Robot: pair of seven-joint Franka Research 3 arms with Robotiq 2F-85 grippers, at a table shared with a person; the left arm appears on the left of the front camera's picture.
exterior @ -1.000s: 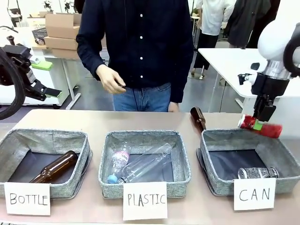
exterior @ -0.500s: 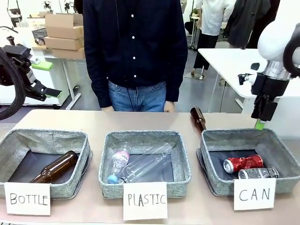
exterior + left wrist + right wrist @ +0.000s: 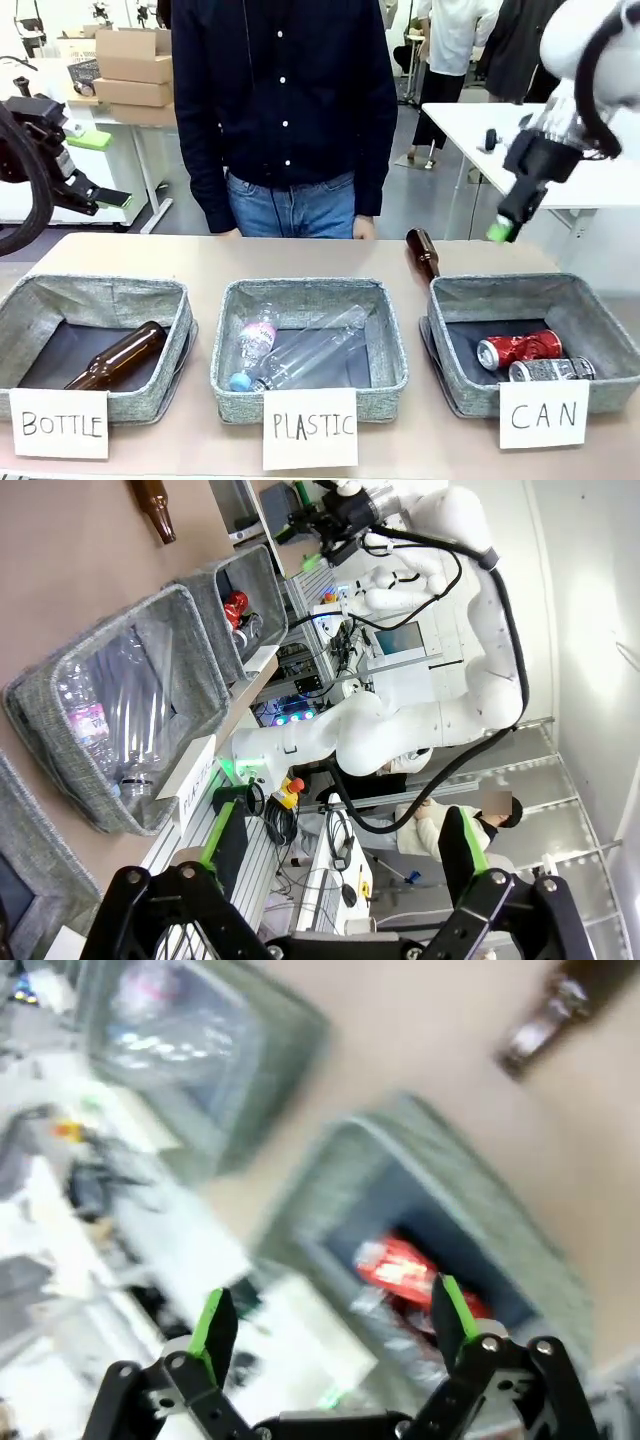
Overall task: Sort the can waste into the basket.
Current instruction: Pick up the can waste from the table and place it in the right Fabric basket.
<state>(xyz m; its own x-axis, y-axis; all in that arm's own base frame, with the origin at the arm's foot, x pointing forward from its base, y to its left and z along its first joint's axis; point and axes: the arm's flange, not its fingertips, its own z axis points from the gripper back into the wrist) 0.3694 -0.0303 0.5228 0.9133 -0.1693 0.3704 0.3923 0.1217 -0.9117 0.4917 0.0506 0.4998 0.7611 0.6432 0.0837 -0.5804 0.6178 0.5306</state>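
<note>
Both cans, the red can (image 3: 518, 349) and the black can (image 3: 551, 369), lie in the basket (image 3: 602, 317) marked CAN, below the right gripper (image 3: 500, 228), whose fingers are spread and empty. The left gripper (image 3: 330, 875) is released too, holding nothing. The sorting is done; a brown bottle behind the CAN basket is not part of it

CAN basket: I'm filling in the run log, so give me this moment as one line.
red can in CAN basket beside black can | right gripper open, empty, above basket | left gripper open
</note>
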